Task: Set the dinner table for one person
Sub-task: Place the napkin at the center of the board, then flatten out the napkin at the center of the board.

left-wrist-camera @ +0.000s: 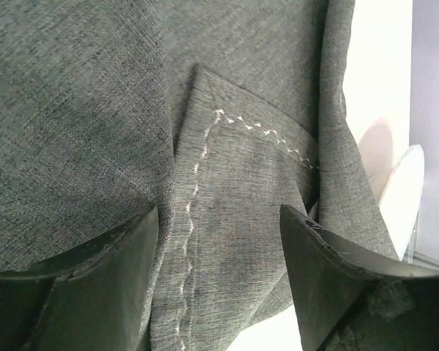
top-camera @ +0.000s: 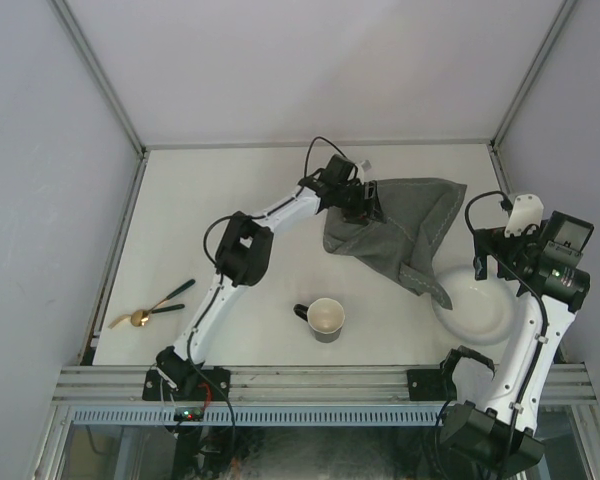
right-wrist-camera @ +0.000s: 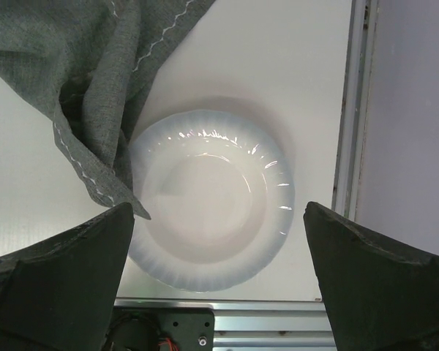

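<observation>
Off-white dinner table (top-camera: 230, 190) with aluminium rails (top-camera: 320, 381), pale grey walls (top-camera: 40, 150) around.

Left arm (top-camera: 205, 310) and right arm (top-camera: 520, 345): white link shells, black joint housings, black looped cables. Left end effector (left-wrist-camera: 219, 219) and right end effector (right-wrist-camera: 219, 212) each carry two dark wedge-shaped fingers (left-wrist-camera: 102, 278).

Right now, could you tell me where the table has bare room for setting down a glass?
The widest bare patch is the far-left corner of the dinner table, between the left rail and the left arm. A smaller gap lies between mug and plate. The right is crowded: the cloth overlaps the plate.
</observation>
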Motion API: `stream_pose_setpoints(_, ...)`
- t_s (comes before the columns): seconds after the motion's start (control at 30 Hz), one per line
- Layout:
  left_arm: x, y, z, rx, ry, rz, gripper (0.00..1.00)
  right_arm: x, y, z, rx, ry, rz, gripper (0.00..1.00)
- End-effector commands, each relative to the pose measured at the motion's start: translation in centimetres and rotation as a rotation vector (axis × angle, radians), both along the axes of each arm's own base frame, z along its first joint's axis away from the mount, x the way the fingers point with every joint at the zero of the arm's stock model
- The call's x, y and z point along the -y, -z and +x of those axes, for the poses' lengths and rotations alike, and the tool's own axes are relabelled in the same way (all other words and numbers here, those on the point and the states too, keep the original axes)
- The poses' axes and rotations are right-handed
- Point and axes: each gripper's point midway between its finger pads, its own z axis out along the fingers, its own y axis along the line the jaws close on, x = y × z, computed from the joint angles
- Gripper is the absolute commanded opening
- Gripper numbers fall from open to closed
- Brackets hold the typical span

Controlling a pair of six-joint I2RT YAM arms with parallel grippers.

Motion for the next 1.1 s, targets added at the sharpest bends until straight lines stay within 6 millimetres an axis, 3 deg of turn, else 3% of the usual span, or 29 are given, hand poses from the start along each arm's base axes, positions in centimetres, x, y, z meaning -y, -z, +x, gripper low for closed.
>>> stream_pose_setpoints(0.0,1.1,1.3,-3.4,-0.030,0.067,0.050,0.72,-0.3,-1.7,0.2,0.050,-0.002,-0.012,1.00)
stream_pose_setpoints(0.1,1.5,1.9,-4.8,-0.050,0.100,0.063,0.67,-0.2,-1.8,0.2,0.055,0.000,-0.017,1.00)
stream_pose_setpoints(0.17,1.4,2.0,-5.5,-0.059,0.118,0.070,0.59,-0.2,-1.8,0.2,0.056,0.001,-0.020,1.00)
stream_pose_setpoints(0.3,0.8,1.8,-5.9,-0.037,0.137,0.099,0.29,-0.3,-2.0,0.4,0.064,0.000,-0.012,1.00)
stream_pose_setpoints(0.43,-1.3,2.4,-5.9,-0.007,0.144,0.184,0.01,-0.5,-1.9,0.6,0.062,-0.008,0.006,1.00)
stream_pose_setpoints(0.6,-4.3,2.7,-5.7,-0.033,0.115,0.212,0.00,-0.6,-2.0,1.0,0.073,-0.012,0.009,1.00)
stream_pose_setpoints(0.83,-9.8,-0.7,-1.4,-0.007,-0.004,0.193,0.00,-1.1,-2.1,1.9,0.080,-0.030,0.014,1.00)
stream_pose_setpoints(1.0,-14.4,-1.9,1.1,0.002,-0.085,0.195,0.01,-1.8,-1.9,2.5,0.072,-0.046,0.024,1.00)
stream_pose_setpoints(1.03,-15.1,-2.2,1.5,-0.001,-0.094,0.188,0.06,-1.9,-1.8,2.6,0.068,-0.050,0.024,1.00)
stream_pose_setpoints(1.07,-15.5,-2.4,1.5,-0.011,-0.096,0.177,0.18,-2.0,-1.7,2.6,0.066,-0.054,0.025,1.00)
